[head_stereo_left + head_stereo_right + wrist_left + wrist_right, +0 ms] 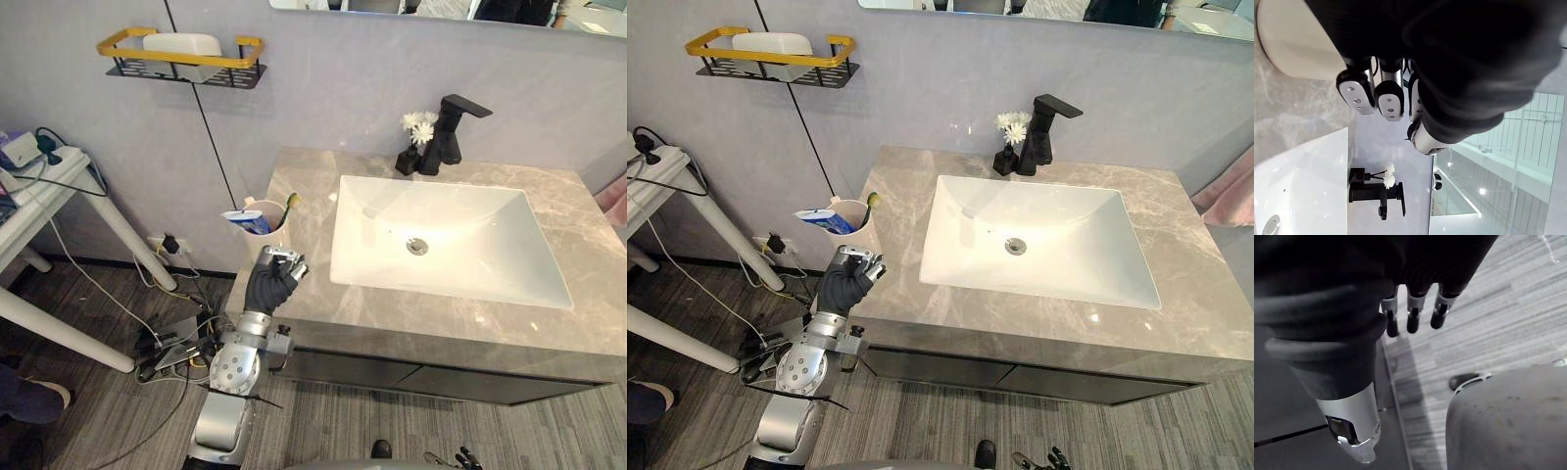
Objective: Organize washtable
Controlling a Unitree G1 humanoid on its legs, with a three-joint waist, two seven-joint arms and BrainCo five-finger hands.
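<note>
A cream-coloured round toothbrush cup (854,223) stands at the far left edge of a grey-beige marble countertop (588,225), with open floor beside and below it. It holds a blue-and-white toothpaste tube (818,217), which leans out over the edge, and a toothbrush with a yellow-green head (872,199).

The main risk appears to be a knock. The cup is top-heavy with leaning contents and sits close to the drop, so a push from the knuckles, or a grip taken too high, could tip it off the counter or spill the tube. A clenched hand cannot take hold either, so the fingers would probably have to open first, and that sweep passes close to the cup wall.

The robot's left hand (274,279) is raised at the counter's front left corner, just beside the cup on its near side. Its forearm rises steeply from below, with the back of the hand facing the camera. The fingers (1388,100) are curled in on themselves and close on nothing. In the wrist view the cup lies past the fingertips, not inside them. Whether the knuckles touch the cup cannot be told.

The robot's right hand (1413,318) hangs low over the grey striped floor, fingers loose and empty.

A white rectangular sink basin (470,255) sits well apart, to the right.
</note>
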